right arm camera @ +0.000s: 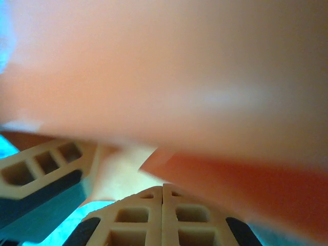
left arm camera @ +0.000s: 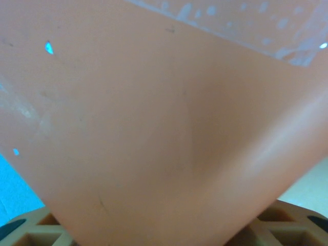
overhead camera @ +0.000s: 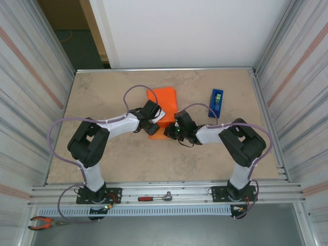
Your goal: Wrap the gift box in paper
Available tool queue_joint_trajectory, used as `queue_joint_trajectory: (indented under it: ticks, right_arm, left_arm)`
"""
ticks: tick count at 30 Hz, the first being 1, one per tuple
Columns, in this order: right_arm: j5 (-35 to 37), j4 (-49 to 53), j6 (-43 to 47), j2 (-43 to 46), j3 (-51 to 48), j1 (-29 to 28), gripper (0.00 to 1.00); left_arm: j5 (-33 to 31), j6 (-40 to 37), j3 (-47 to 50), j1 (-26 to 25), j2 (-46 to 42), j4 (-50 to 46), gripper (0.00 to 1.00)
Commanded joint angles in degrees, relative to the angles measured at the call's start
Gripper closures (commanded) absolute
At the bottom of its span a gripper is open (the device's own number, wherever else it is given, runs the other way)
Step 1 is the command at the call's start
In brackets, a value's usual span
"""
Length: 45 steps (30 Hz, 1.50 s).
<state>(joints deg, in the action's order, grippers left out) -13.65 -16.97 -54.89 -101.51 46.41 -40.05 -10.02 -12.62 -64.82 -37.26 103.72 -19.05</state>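
Observation:
The orange paper [overhead camera: 165, 100] lies folded into a package in the middle of the table, and the gift box is hidden inside it. My left gripper [overhead camera: 154, 125] is at the package's near left corner. In the left wrist view the paper [left arm camera: 154, 128] runs down between the spread fingers [left arm camera: 31, 230], which close on it from both sides around my left gripper [left arm camera: 159, 228]. My right gripper [overhead camera: 172, 132] is at the near right corner. Its tips [right arm camera: 163, 193] are shut together with nothing between them, just under a paper [right arm camera: 179, 77] fold.
A blue tape dispenser [overhead camera: 216, 102] stands right of the package. A strip of clear tape [left arm camera: 246, 25] sticks to the paper. A red-handled ratchet [overhead camera: 155, 197] and pliers [overhead camera: 43, 222] lie on the front rail. Ribbed walls close both sides.

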Motion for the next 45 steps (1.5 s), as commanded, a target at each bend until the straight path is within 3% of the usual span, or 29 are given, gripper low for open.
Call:
queue_joint_trajectory:
  ticks: [1,7,19,24,33,37,45]
  right_arm:
    - [-1.1,3.4,1.2,5.9,-0.9,1.0,1.00]
    - [-0.1,8.1,3.6,7.6,0.2,2.1,1.00]
    - [-0.2,4.6,1.8,-1.9,1.5,0.0,1.00]
    - [-1.1,4.6,1.3,-1.0,0.4,0.2,1.00]
    - [-1.1,11.0,4.6,10.0,-3.6,9.1,1.00]
    - [-2.6,13.3,5.9,9.8,-2.8,12.0,1.00]
    - [-3.2,18.5,7.5,6.1,3.2,12.1,1.00]
  left_arm:
    - [1.1,0.3,-1.3,-0.6,0.7,0.0,0.46]
    - [1.1,0.3,-1.4,-0.5,0.9,0.0,0.46]
    - [1.1,0.3,-1.5,-0.5,0.9,0.0,0.46]
    - [1.1,0.3,-1.5,-0.7,0.9,0.0,0.46]
    - [1.4,0.2,-1.5,-0.6,0.9,-0.2,0.46]
    - [1.5,0.2,-1.5,-0.6,0.9,-0.2,0.46]
    - [1.5,0.1,-1.5,-0.6,1.0,-0.2,0.46]
